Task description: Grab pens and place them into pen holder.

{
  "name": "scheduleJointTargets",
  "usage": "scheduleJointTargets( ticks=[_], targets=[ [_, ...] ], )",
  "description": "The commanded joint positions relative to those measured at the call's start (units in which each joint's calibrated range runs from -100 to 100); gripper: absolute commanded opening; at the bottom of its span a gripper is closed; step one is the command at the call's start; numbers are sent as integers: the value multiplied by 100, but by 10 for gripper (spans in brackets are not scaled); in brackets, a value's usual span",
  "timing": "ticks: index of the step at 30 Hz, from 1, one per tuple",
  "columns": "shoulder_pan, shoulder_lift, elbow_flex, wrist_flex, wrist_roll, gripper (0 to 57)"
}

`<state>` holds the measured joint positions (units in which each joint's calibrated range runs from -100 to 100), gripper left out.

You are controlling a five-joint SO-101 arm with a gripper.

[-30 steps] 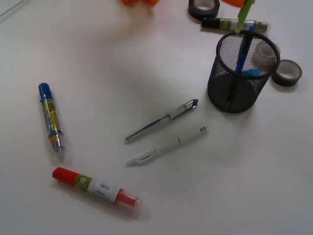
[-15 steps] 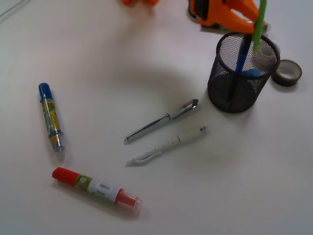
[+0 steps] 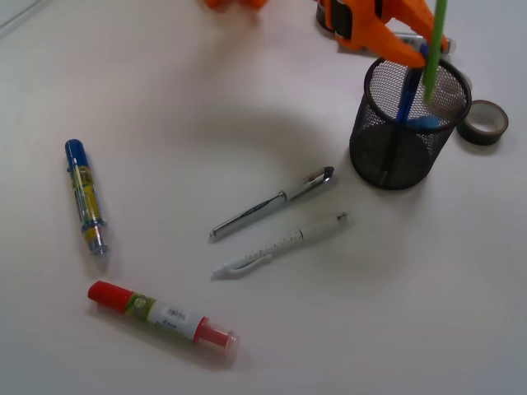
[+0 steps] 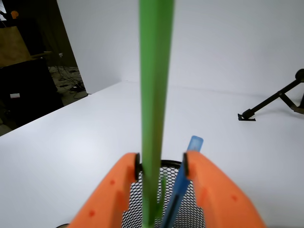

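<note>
The black mesh pen holder (image 3: 395, 156) stands at the right with a dark blue pen (image 3: 406, 95) and a light blue pen (image 3: 426, 122) inside. A bright green pen (image 3: 435, 49) stands nearly upright with its lower end inside the holder. My orange gripper (image 3: 420, 51) hangs over the holder's rim. In the wrist view the gripper (image 4: 161, 164) is open: the green pen (image 4: 154, 95) rests against the left jaw, with a gap to the right jaw. A silver-and-black pen (image 3: 272, 202) and a white dotted pen (image 3: 280, 243) lie on the table to the holder's left.
A blue-capped yellow marker (image 3: 85, 196) lies at the left and a red-capped marker (image 3: 160, 313) at the lower left. A dark tape roll (image 3: 484, 122) sits right of the holder. Another marker and a roll behind the holder are mostly hidden by the gripper.
The gripper came down over the holder with the green pen. The pen turned upright and its lower end sank deeper into the holder. Pens on the table have not moved.
</note>
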<state>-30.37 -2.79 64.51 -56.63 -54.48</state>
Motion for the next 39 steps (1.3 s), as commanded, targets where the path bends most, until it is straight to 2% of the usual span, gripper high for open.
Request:
scheduleJointTargets(
  ticks=[1, 6, 11, 15, 21, 26, 32, 39],
  targets=[
    [-24, -14, -29, -85, -24, 176],
    [6, -91, -101, -67, 39, 183],
    [170, -558, -527, 641, 547, 184],
    [357, -1323, -1306, 2776, 1099, 185],
    [828, -1986, -2909, 6722, 2418, 185],
    [1396, -1944, -3607, 8751, 3443, 185],
    [1979, -1085, -4187, 9749, 4093, 185],
    [2099, -720, -4558, 10099, 4156, 184]
  ],
)
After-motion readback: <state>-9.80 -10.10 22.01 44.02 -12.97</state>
